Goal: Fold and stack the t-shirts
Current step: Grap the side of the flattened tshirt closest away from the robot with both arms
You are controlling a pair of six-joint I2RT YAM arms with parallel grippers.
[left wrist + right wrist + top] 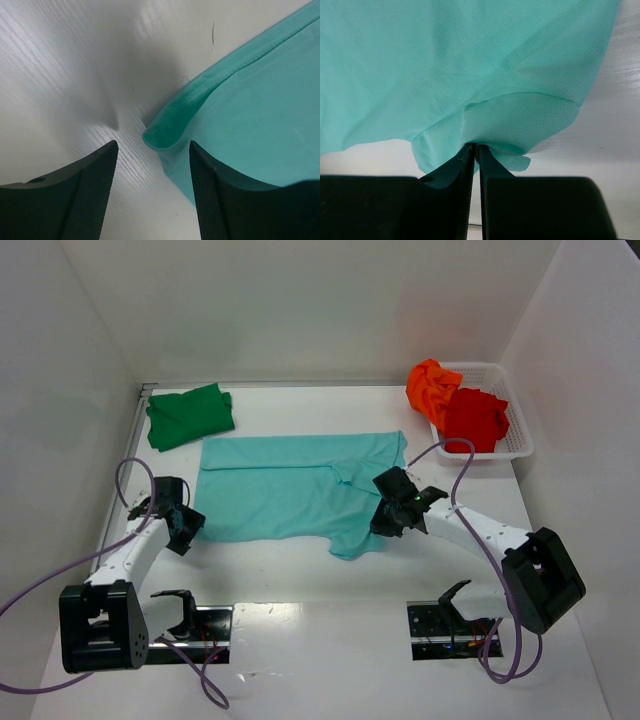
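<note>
A light teal t-shirt [285, 490] lies spread in the middle of the table. My right gripper [388, 512] is shut on the shirt's right part, and the pinched cloth [485, 115] drapes over its tips [476, 146]. My left gripper [183, 525] is open at the shirt's near left corner; in the left wrist view the folded corner [165, 132] lies between its fingers [95, 190]. A folded dark green t-shirt [190, 416] lies at the back left. An orange t-shirt [432, 386] and a red t-shirt [474, 418] sit at the back right.
A white mesh basket [518, 430] holds the orange and red shirts at the back right. White walls enclose the table on the left, back and right. Purple cables [130, 475] loop from both arms.
</note>
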